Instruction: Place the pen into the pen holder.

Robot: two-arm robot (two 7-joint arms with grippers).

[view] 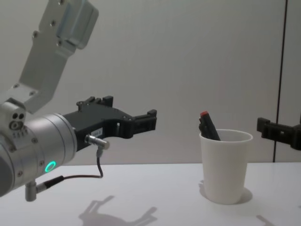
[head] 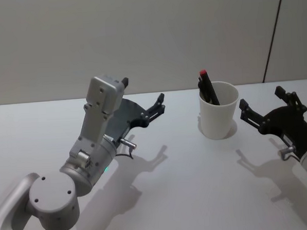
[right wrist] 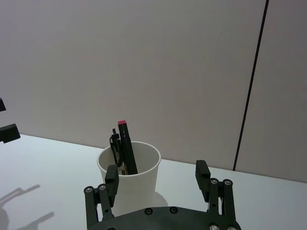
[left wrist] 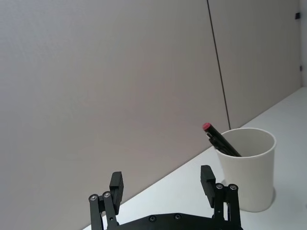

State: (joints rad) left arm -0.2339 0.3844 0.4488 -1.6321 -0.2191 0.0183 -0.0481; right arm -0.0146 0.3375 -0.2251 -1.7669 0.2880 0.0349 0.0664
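Observation:
The white paper cup pen holder (head: 219,117) (left wrist: 249,168) (right wrist: 129,176) (view: 225,166) stands upright on the table. A black pen with a red end (head: 207,86) (left wrist: 220,140) (right wrist: 127,147) (view: 208,125) leans inside it, its top sticking out above the rim. My left gripper (head: 160,105) (left wrist: 161,184) (view: 149,120) hovers open to the left of the cup, empty. On the cup's right side my right gripper (head: 261,105) (right wrist: 157,176) (view: 263,128) is open too, holding nothing, with the cup just beyond its fingers.
A white table (head: 188,185) lies under both arms, with a grey partition wall (head: 139,38) behind it. A dark vertical seam (head: 274,31) runs down the wall at the right.

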